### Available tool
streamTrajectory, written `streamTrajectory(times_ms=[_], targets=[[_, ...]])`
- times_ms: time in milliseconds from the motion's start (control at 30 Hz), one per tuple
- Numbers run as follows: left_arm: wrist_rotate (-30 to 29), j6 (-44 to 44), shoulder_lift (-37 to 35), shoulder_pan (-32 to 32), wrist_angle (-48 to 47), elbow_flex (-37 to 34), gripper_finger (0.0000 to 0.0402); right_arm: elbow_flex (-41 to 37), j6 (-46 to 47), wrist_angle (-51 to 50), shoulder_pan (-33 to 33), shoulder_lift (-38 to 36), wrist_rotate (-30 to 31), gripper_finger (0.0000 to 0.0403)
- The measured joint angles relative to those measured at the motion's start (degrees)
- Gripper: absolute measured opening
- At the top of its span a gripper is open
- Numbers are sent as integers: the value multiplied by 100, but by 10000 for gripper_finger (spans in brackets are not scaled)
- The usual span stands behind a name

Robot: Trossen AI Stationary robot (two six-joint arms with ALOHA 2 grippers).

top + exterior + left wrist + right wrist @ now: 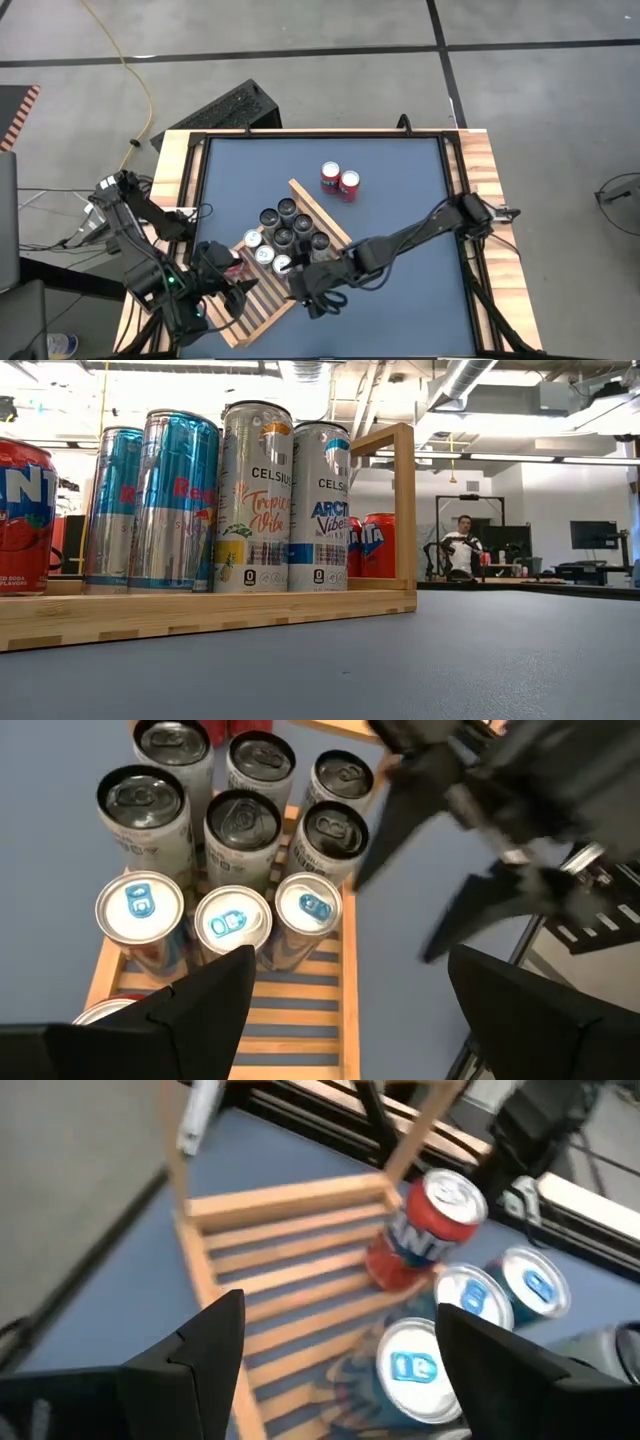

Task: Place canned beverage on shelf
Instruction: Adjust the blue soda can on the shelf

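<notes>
Both grippers are hovering over the slatted light-wood shelf (pixel 262 290) at the table's six o'clock edge, and we are reading each as spread wide with nothing between its fingers. Our right gripper (pixel 318 298) is hanging at the shelf's three o'clock rim, just beside the standing cans; our left gripper (pixel 222 292) is waiting over the rack's nine o'clock side.

We are counting six dark-topped slim cans (pixel 240 820) and three silver-topped blue cans (pixel 232 920) packed upright on the slats, with one red soda can (pixel 425 1230) standing to the left of them on the shelf. Bare slats (pixel 290 1270) are showing toward the rack's open end.

Two more red cans (pixel 340 181) are standing touching each other on the blue-grey tabletop (pixel 400 210), well apart from the rack at about twelve o'clock from it. We are judging these to be what is left to load.

For the next reach we are advising the right arm to lift straight up clear of the can tops before swinging toward the pair. It should approach the outer red can from the side away from its neighbour and close around the body's middle. The danger, as we are seeing it, lies in brushing the tall slim cans on the way out, since they are standing tight and would topple in a row.
</notes>
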Motion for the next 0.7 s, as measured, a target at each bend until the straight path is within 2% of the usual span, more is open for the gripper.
streamTrajectory(times_ms=[67,233,700], targets=[[-54,5,0,-9,4,0,318,2,-4,-16,-25,110,183,301],[-211,52,0,-15,4,-2,318,2,-44,116,-153,376,196,301],[-363,3,0,-18,-103,-2,318,12,-97,24,-235,351,585,301]])
